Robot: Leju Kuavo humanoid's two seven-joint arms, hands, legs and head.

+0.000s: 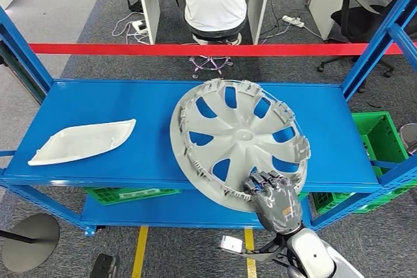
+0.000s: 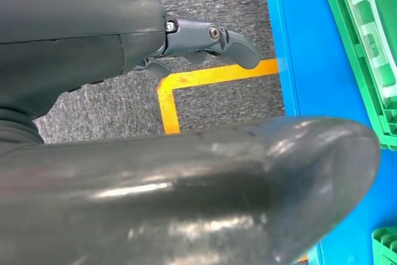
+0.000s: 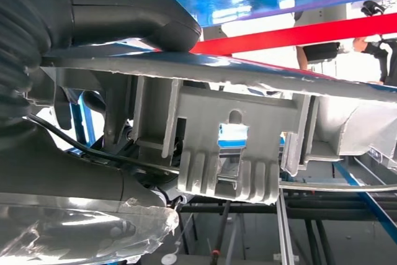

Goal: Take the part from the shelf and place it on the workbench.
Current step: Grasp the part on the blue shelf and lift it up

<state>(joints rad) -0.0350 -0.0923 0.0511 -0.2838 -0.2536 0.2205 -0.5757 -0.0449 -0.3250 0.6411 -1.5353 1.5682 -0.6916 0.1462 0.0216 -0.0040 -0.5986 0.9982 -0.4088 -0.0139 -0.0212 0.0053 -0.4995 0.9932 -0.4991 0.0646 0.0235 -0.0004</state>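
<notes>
While lying tilted on the blue shelf (image 1: 123, 154), spreading up and away to the left of the fingers (image 1: 263, 180) and overhanging the front edge: grey wheel cover (image 1: 241, 138). Gripping its near rim from the right: right hand (image 1: 275, 203), thumb underneath, plainly the nearer one. Hanging low beside the shelf, holding nothing, fingers apart: left hand (image 2: 206, 35).

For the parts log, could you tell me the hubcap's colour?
Light grey, clearest in the head view: hubcap.

Grey wheel cover (image 1: 239, 140), white panel (image 1: 83, 141), blue shelf (image 1: 147, 105), green crates (image 1: 381, 136).
</notes>
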